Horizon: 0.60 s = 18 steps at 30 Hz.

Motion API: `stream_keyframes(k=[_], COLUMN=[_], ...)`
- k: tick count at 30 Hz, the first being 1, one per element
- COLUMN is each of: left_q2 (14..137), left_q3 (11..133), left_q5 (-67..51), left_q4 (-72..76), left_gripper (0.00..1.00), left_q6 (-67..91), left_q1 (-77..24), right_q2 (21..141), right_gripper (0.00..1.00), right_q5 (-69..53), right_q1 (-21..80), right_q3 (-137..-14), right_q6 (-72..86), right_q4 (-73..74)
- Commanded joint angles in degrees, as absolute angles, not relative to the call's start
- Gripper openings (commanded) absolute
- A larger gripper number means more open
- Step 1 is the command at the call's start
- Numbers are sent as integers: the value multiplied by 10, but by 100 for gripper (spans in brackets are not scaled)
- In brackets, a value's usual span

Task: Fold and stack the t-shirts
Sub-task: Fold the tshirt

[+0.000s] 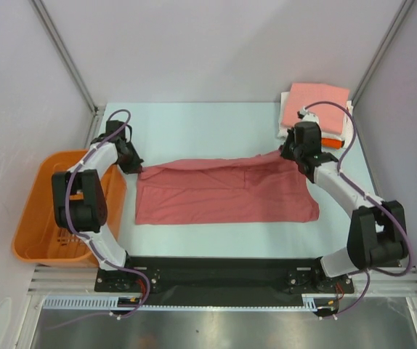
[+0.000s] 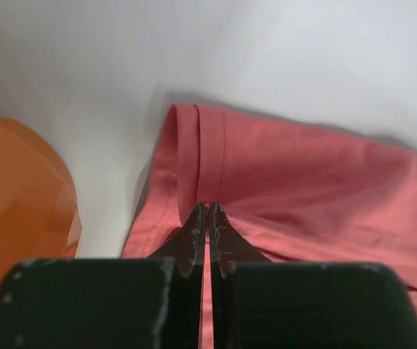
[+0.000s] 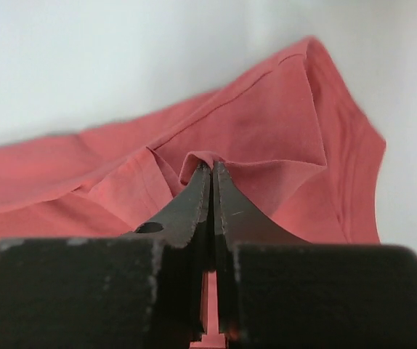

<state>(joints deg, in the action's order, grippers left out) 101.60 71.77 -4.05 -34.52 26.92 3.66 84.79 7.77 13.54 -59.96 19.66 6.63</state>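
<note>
Pale counter (image 1: pixel 194 131), white walls (image 1: pixel 216 43), red tee (image 1: pixel 227 196) spread across it — left claw (image 2: pixel 207 212), right claw (image 3: pixel 212 169) both pinching its far edge

**No words to read**

No words, numbers, brand names or signs can be read in any of the views. The red t-shirt (image 1: pixel 227 193) at the tips of both pairs of jaws is plain cloth, and only stitch lines show on it. The orange basket (image 1: pixel 34 225), off to the left of the left jaws, has no writing that can be made out.
</note>
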Motion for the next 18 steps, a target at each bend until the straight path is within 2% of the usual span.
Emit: stream_keyframes(k=[1, 11, 13, 14, 15, 16, 17, 18], left_q2=[962, 927, 918, 916, 912, 907, 905, 902], left_q3=[694, 652, 642, 637, 635, 634, 636, 640], left_q5=[-18, -6, -13, -15, -16, -18, -21, -25], left_q4=[-314, -309, -301, -300, -297, -294, -294, -293], left_gripper=[0, 1, 6, 12, 23, 30, 44, 49], left_q6=[266, 267, 267, 266, 266, 267, 265, 263], left_q1=[39, 39, 40, 40, 39, 39, 39, 39], right_q2=[776, 650, 615, 602, 590, 578, 558, 549], right_gripper=[0, 0, 2, 12, 21, 36, 56, 63], right_q5=[96, 107, 116, 120, 125, 136, 142, 148], right_q1=[137, 138, 138, 138, 138, 137, 136, 134], right_q3=[-550, -400, -361, -346, -333, -307, -298, -291], right_q6=[221, 255, 278, 290, 298, 304, 314, 317], right_q4=[32, 70, 80, 88, 91, 95, 103, 108])
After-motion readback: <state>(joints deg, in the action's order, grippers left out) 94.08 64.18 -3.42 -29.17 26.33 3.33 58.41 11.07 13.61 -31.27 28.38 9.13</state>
